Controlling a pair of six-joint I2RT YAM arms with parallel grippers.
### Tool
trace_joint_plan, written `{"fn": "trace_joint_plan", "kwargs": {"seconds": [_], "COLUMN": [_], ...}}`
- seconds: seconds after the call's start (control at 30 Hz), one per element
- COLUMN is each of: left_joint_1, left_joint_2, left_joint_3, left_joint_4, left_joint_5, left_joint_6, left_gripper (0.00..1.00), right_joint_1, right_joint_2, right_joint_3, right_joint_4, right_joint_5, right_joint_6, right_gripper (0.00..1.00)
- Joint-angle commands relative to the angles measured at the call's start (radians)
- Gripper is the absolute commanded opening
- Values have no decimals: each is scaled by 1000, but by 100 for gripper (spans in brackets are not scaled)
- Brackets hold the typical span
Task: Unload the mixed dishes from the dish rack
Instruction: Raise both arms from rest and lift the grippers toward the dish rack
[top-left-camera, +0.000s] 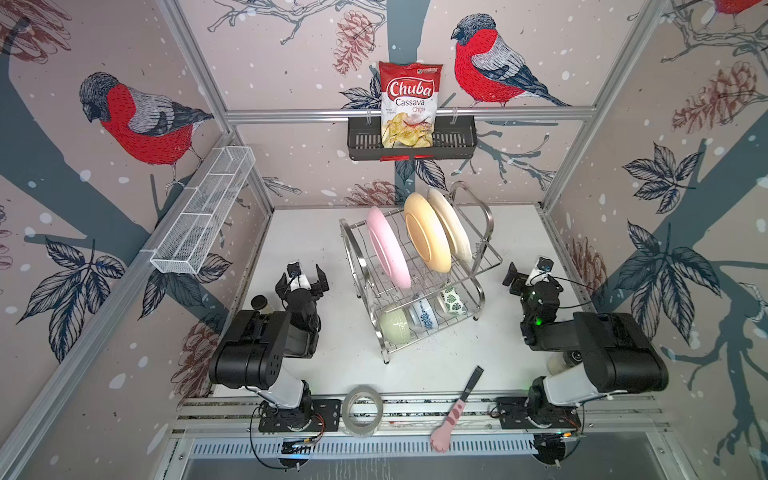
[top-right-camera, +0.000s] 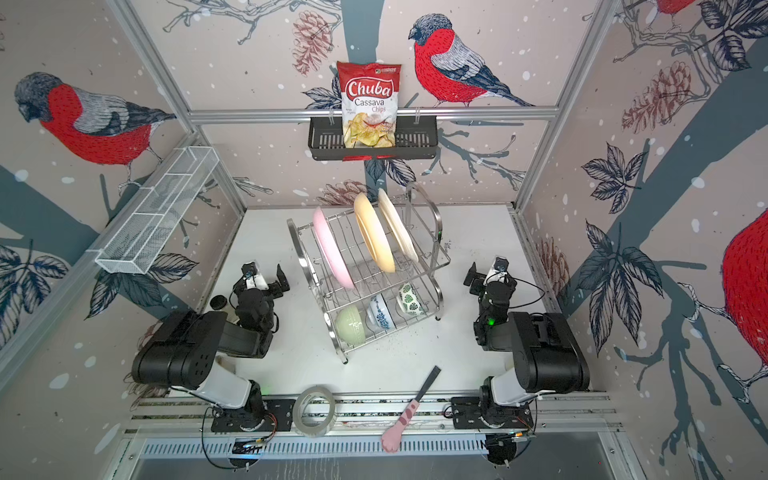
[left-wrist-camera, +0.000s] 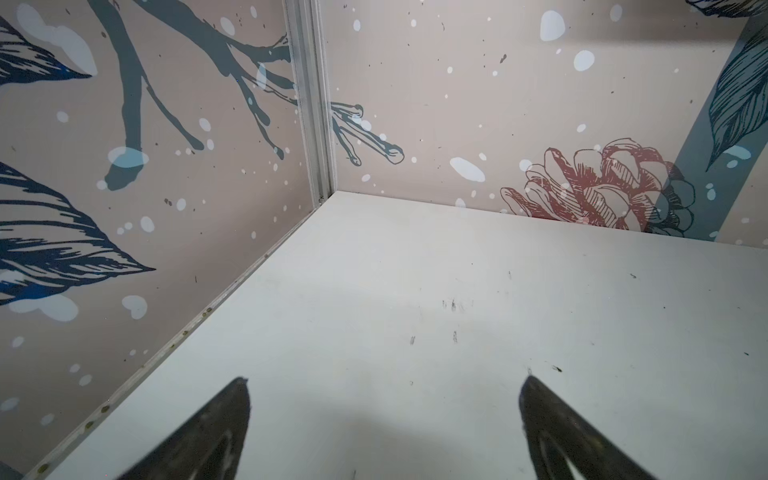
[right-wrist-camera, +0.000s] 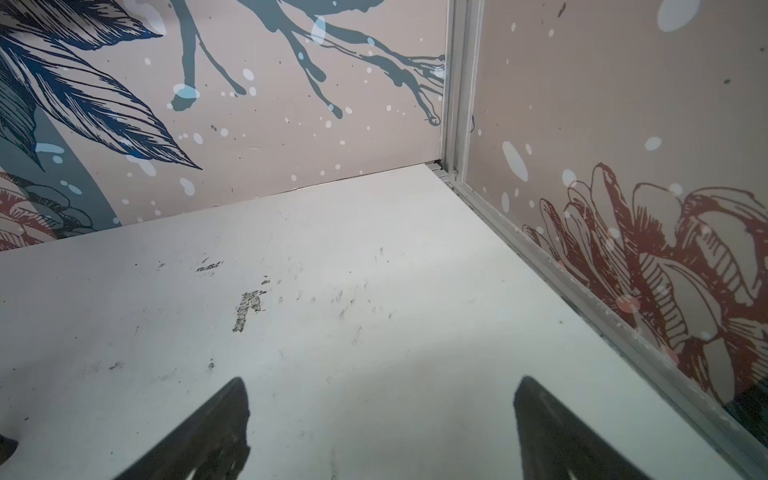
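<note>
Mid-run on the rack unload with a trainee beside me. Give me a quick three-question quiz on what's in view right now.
1. True or false: the left hand is holding a plate.
2. On the upper tier of the dish rack, which plate stands nearest the left arm? A) pink B) tan-yellow C) cream
3. Fill in: the rack's lower tier holds ___ bowls.
Key: 1 false, it is open and empty. 2 A, the pink plate. 3 three: pale green bowl, blue-patterned bowl, leaf-print bowl.
</note>
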Motion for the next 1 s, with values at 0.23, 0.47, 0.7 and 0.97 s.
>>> {"fn": "trace_joint_plan", "kwargs": {"seconds": [0.23, 0.47, 0.7, 0.97], "left_joint_1": [-1, -1, -1, -1], "left_joint_2": [0, -1, 1, -1], "left_joint_3": [4, 4, 7, 2], "left_joint_4": [18, 16, 12, 21], "left_joint_5": [-2, -2, -3, 0], "left_joint_6": [6, 6, 6, 8], "left_gripper": [100, 100, 100, 100], "right_joint_1": [1, 0, 0, -3], "right_joint_2": [-4, -4, -3, -8], "right_joint_3": [-5, -2, -2, -8], "right_joint_4": [33, 31, 30, 38], "right_joint_5": [1, 0, -1, -2], "right_joint_6": [5, 6, 6, 8], "right_gripper": [100, 100, 100, 100]}}
